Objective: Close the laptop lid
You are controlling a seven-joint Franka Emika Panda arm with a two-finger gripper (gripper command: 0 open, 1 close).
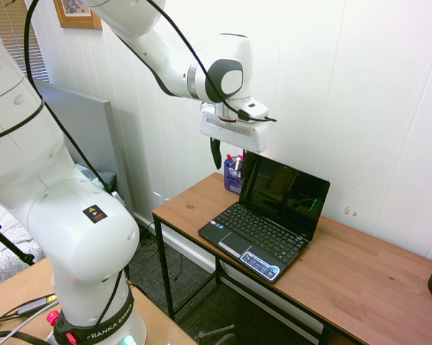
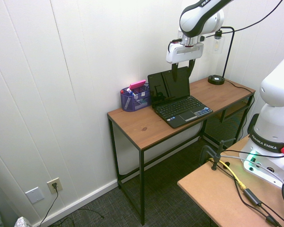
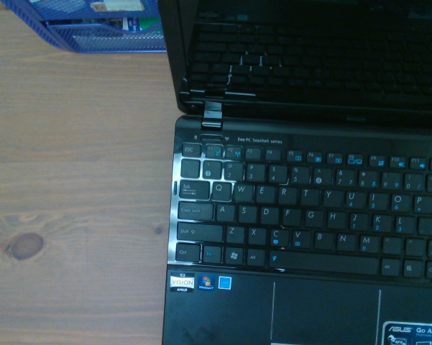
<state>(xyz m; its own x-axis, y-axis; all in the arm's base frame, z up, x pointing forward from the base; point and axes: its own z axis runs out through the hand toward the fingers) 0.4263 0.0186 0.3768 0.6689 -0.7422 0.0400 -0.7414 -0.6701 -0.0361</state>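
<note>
Just beside the open laptop lid (image 1: 285, 192), a blue mesh organizer (image 1: 233, 177).

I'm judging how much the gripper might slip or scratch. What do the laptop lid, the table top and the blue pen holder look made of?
The laptop lid: probably plastic, glossy black inside; its dark screen mirrors the keys in the wrist view.
The table top: wood or wood-look board, matte, with grain and a knot.
The blue pen holder: seemingly metal mesh, since its contents show through.

Laptop (image 2: 179, 101) on the desk (image 2: 146, 127), its lid (image 2: 168, 86) upright toward the wall; pen basket (image 2: 133, 98) just beside it; lamp base (image 2: 216, 80) at the far end; gripper (image 2: 183, 67) above the lid.
</note>
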